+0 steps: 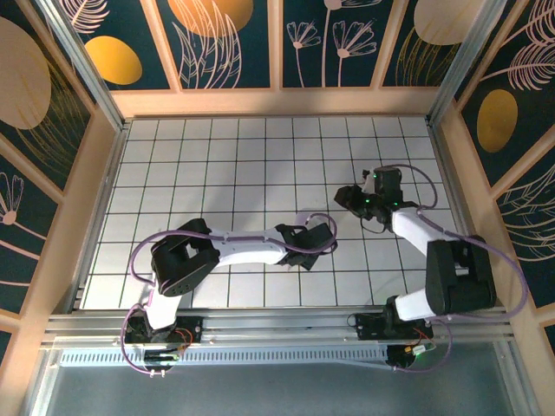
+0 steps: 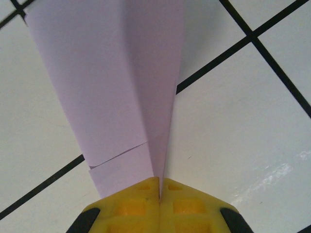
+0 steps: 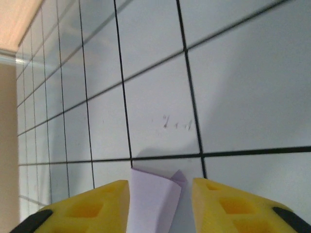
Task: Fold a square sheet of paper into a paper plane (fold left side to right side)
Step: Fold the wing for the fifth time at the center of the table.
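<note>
The square sheet of paper, pale lavender, is folded into the narrow paper plane [image 2: 116,87] with a centre crease and an angled flap. In the left wrist view it widens away from my left gripper [image 2: 159,187], whose yellow fingers [image 2: 126,208] are shut on its pointed end. Its other end [image 3: 153,199], a curled folded edge, lies beyond and below the spread yellow fingers [image 3: 97,206] of my right gripper [image 3: 160,196], which is open and not touching it. From above, the left gripper [image 1: 319,236] and right gripper [image 1: 347,198] sit close together right of the table's centre.
The white tiled table [image 1: 217,165] with black grid lines is walled by wooden rails [image 1: 277,102]. Lavender cables [image 1: 312,217] loop along both arms. A few small dark marks [image 3: 176,124] dot a tile ahead of the right gripper.
</note>
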`<action>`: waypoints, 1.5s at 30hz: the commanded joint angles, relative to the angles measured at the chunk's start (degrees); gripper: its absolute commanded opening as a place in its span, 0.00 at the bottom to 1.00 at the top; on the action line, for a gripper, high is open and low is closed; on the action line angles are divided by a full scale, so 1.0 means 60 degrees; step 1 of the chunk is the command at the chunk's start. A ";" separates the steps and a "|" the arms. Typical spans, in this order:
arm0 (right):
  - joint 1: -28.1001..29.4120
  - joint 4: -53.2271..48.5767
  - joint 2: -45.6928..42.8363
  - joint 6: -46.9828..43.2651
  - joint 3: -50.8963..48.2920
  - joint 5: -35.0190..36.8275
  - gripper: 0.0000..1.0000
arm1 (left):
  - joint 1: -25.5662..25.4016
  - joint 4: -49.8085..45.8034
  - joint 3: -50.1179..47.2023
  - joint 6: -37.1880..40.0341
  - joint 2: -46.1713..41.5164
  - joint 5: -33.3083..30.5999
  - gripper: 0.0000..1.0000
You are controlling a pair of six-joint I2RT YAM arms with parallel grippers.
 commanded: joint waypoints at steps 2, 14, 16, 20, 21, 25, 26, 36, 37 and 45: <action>-0.0376 -0.0540 -0.1205 -0.0891 -0.0532 0.0524 0.44 | 0.0511 0.0872 -0.0218 0.0070 -0.0311 0.1767 0.01; -0.0513 -0.0468 -0.2342 -0.0949 -0.1589 -0.0364 0.50 | 0.1782 0.4289 -0.1608 -0.1709 -0.0367 0.5770 0.01; -0.0500 -0.0140 -0.2351 -0.0738 -0.1830 -0.0672 0.50 | 0.1926 0.4897 -0.1807 -0.2094 -0.0329 0.6210 0.01; -0.0481 0.0675 -0.2316 -0.0262 -0.2351 -0.1144 0.49 | 0.2237 0.6314 -0.2253 -0.3040 -0.0256 0.7079 0.02; -0.0469 0.0775 -0.2295 -0.0232 -0.2441 -0.1178 0.49 | 0.2309 0.6625 -0.2340 -0.3259 -0.0214 0.7263 0.02; -0.0460 0.0804 -0.2108 -0.0304 -0.2512 -0.1190 0.49 | 0.2423 0.7465 -0.2541 -0.3833 -0.0002 0.7615 0.03; -0.0441 0.0834 -0.2061 -0.0319 -0.2512 -0.1197 0.48 | 0.2437 0.7644 -0.2579 -0.3986 0.0076 0.7685 0.02; -0.0136 0.1101 -0.1627 0.0248 -0.2657 -0.0909 0.43 | 0.2541 0.9531 -0.3054 -0.5300 0.0689 0.8191 0.02; -0.0102 0.1130 -0.1556 0.0342 -0.2673 -0.0863 0.42 | 0.2545 0.9664 -0.3098 -0.5384 0.0712 0.8205 0.02; 0.0323 0.1386 -0.1206 0.0828 -0.2787 -0.0616 0.40 | 0.2540 1.0784 -0.3487 -0.6130 0.1045 0.8373 0.02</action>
